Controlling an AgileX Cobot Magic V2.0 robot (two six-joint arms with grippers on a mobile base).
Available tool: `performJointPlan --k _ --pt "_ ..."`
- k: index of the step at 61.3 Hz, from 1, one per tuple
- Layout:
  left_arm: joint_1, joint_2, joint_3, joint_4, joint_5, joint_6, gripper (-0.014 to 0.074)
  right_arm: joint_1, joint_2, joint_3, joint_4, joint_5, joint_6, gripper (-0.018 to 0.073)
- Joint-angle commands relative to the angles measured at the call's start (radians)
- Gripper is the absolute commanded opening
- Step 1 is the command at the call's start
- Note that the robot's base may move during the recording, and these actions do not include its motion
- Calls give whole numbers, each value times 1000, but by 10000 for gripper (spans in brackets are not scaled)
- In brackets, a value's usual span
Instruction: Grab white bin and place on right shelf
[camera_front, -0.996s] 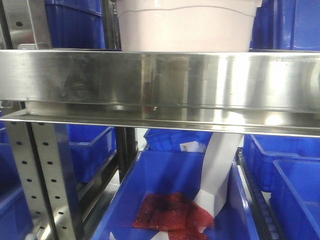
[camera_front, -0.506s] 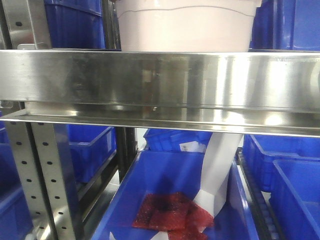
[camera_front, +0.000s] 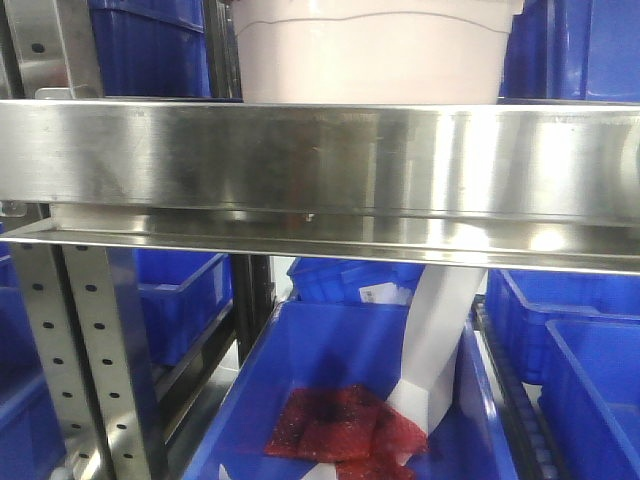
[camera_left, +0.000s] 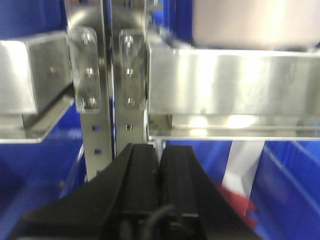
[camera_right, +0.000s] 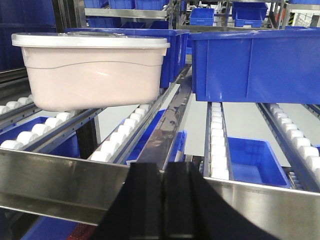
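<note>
The white bin (camera_right: 95, 70) is seen resting on the roller lanes of the shelf (camera_front: 320, 160), set back behind the wide front rail, so the grabbing is judged to be still to come. Nothing is held by either hand: the left hand (camera_left: 160, 167) is closed with its fingers pressed together below the rail, and the right hand (camera_right: 162, 187) is closed and empty in front of the rail, apart from the bin. The grabbing, moving and placing of the bin are judged to remain. A blue crate (camera_right: 255, 62) stands beside the bin on the neighbouring lane, and a lower blue crate (camera_front: 330, 390) with red packets (camera_front: 340, 425) lies underneath. The steel rail is close to both hands and could be struck.
</note>
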Motion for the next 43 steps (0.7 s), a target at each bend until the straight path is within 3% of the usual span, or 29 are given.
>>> performJointPlan --k 1,43 --pt "-9 -91 1 4 -22 -19 -118 -2 17 -23 27 -79 1 69" --pt "-9 -89 1 2 -16 -19 -118 -2 16 -23 27 -72 1 69"
